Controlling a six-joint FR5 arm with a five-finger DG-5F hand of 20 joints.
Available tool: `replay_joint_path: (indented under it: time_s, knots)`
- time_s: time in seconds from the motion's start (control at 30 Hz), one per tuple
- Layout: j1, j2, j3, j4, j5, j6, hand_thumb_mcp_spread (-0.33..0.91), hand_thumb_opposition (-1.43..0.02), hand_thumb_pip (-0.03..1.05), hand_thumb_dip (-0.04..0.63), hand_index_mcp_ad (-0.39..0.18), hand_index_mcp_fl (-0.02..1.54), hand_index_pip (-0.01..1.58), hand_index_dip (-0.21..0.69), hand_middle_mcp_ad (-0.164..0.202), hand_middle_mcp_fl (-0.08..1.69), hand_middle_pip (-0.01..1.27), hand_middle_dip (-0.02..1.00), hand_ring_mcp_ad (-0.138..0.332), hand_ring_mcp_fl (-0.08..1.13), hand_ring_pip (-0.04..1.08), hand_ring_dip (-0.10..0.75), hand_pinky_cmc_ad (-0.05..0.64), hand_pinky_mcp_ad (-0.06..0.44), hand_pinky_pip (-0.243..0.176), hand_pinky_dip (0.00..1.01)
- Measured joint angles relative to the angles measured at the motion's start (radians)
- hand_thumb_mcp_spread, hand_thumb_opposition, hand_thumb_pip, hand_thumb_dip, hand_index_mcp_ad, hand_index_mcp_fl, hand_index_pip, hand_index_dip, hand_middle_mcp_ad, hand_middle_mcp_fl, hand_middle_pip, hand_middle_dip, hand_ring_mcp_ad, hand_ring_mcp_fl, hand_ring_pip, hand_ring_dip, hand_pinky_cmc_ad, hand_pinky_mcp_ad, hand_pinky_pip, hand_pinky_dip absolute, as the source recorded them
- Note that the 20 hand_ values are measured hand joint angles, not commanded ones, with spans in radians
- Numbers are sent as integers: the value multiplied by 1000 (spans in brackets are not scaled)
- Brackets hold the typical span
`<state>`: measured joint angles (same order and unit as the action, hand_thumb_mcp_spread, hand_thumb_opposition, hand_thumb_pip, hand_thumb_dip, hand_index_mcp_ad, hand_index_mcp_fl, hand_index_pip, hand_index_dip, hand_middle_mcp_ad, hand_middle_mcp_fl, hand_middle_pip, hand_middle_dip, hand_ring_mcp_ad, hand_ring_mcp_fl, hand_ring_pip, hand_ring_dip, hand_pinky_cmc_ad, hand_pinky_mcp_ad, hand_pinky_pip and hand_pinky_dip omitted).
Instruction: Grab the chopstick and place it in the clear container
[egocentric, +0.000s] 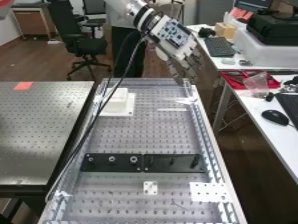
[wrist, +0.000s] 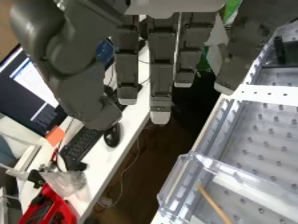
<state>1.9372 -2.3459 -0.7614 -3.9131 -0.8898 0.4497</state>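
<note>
Wrist view gives me the chopstick (wrist: 213, 204), a thin tan stick showing at the clear container (wrist: 170, 194); through the see-through wall I can't tell whether it lies inside or just behind. The container sits by the bench's long edge, with the dotted metal surface showing through it. From the high view, my hand (egocentric: 178, 61) is above the bench's far end, fingers straight and relaxed, gripping nothing and well apart from the chopstick.

Beneath, the bench (egocentric: 169, 135) is a grey metal top with rows of small holes, framed by slotted rails. Near its far end a white block (egocentric: 117, 101) rests on a flat white base. Closer to the camera, a black bar (egocentric: 143, 163) runs crosswise, and nearer still are a small white plate (egocentric: 150, 188) and a larger white plate (egocentric: 209, 192) with holes. Dark cables (egocentric: 100, 112) droop down the view's left side of the bench.

Beyond that, I have a second metal table (egocentric: 43, 127) with an orange paper square (egocentric: 23, 86) on it. Across the gap stands a white desk (egocentric: 266, 132) with a black mouse (egocentric: 275, 117), a keyboard (egocentric: 218, 47) and a red tray (egocentric: 234, 80) holding a clear bag. Behind, a dark chair (egocentric: 86, 44) stands on the brown floor (egocentric: 40, 60).
</note>
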Motion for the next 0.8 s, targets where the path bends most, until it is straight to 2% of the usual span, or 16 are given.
replay_joint_path:
  time_s: [0.23,0.4,0.53,0.63,0.73,0.8]
  knots:
    - [-16,92,-152,99,14,-25,377,-792,791,347,-73,271,506,126,75,428,471,503,72,161,178,375,480,340,-140,754]
    - [-35,172,-275,206,17,-91,380,-787,756,342,-70,276,421,141,77,405,401,503,70,136,187,389,476,342,-140,754]
    - [-56,229,-358,293,5,-145,363,-775,696,319,-70,272,264,173,73,372,265,503,68,136,147,389,476,333,-140,754]
    - [-78,277,-429,378,-10,-206,368,-757,651,290,-65,276,199,213,75,340,199,503,80,103,131,389,476,346,-140,749]
    - [-96,320,-489,462,-23,-292,349,-726,602,248,-63,274,150,253,75,323,168,501,89,87,117,389,480,346,-140,749]
    - [-113,355,-542,538,-40,-387,339,-717,579,227,-63,271,134,281,79,295,148,504,86,51,106,389,480,344,-138,747]
